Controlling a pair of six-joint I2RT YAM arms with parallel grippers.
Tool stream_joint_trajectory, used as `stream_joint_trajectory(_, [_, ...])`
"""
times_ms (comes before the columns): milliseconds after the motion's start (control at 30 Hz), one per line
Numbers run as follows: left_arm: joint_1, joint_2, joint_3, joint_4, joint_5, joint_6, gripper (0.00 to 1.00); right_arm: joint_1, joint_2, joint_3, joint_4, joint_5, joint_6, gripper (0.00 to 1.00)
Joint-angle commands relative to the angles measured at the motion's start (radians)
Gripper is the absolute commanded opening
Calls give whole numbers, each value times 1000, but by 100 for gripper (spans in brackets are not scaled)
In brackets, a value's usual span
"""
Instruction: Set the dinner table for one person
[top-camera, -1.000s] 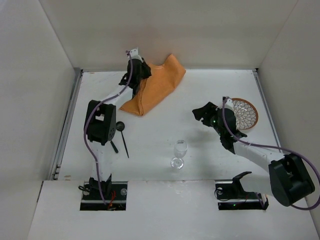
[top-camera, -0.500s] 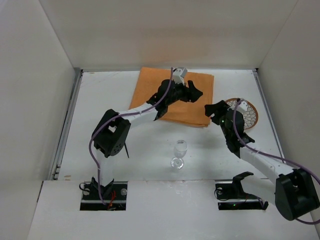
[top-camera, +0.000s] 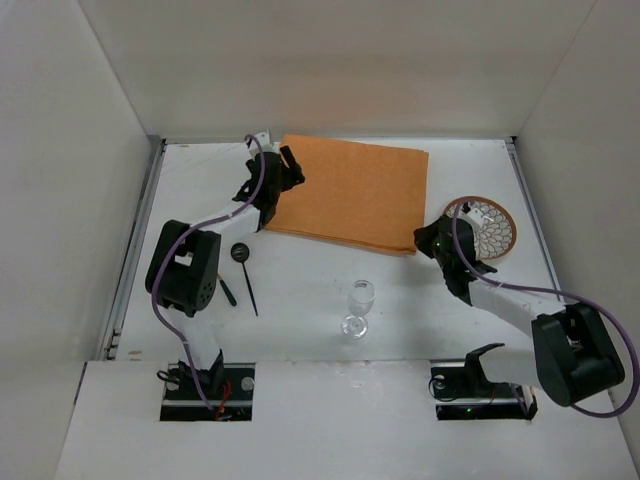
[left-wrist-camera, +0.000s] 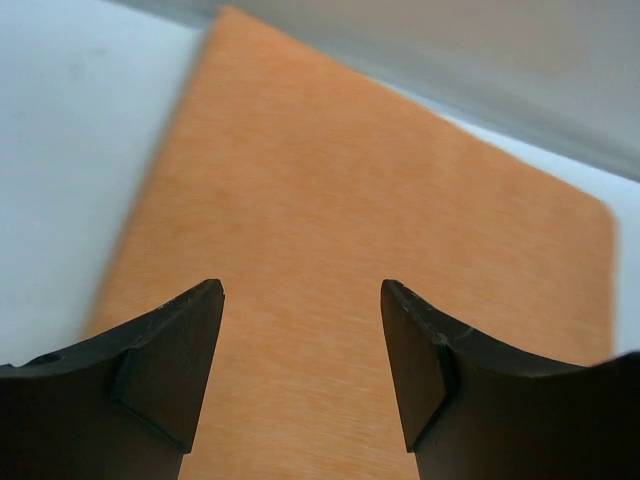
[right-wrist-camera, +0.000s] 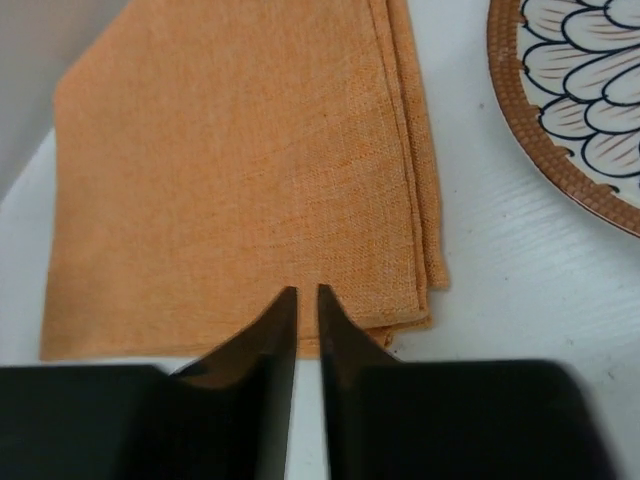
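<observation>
Apparently mat-laying: left gripper (left-wrist-camera: 300, 300) hung spread above orange mat (top-camera: 350, 195); right gripper (right-wrist-camera: 300, 295) sat nearly pressed together at its corner (grip unclear); next called for plate (top-camera: 495, 225) onto mat.

The cloth mat (top-camera: 350, 193) lies flat on the counter (top-camera: 420, 300), at the middle of its far edge. The plate (top-camera: 490, 225) sits just to the right of the mat's near right corner, close to the counter's right edge. In front of the mat, toward the near edge and about midway across, the glass (top-camera: 358, 307) stands upright. Left of the glass lies a spoon (top-camera: 244, 272), its bowl toward the far edge. A second utensil (top-camera: 228, 293) lies just left of it, partly hidden under my left arm. My left jaws are at the mat's left edge. My right jaws are at its near right corner, between mat and plate.
</observation>
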Motion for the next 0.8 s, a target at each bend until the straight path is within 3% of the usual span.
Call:
stream_joint_trajectory(0, [33,-33,-30,-150,-177,41,61,3,37,75,-6,-52,21,9])
stream_joint_trajectory(67, [49,-24,-43,-193,-174,44,58,3,53,86,-35,-55,31,7])
stream_joint_trajectory(167, [47,-13,-77,-221,-155,48,54,-3,75,90,-51,-53,48,11])
stream_joint_trajectory(300, [37,4,-112,-243,-166,39,53,0,63,46,-81,-21,91,46])
stream_joint_trajectory(400, [28,-7,-149,-241,-224,35,51,0,61,11,-95,8,114,59])
stream_joint_trajectory(533, [16,-25,-194,-238,-298,56,48,0,81,1,-95,13,156,61])
stream_joint_trajectory(667, [27,-30,-240,-226,-293,15,28,13,161,36,-63,-30,192,60])
stream_joint_trajectory(767, [20,-51,-316,-151,-306,-5,19,13,234,75,-43,-67,209,54])
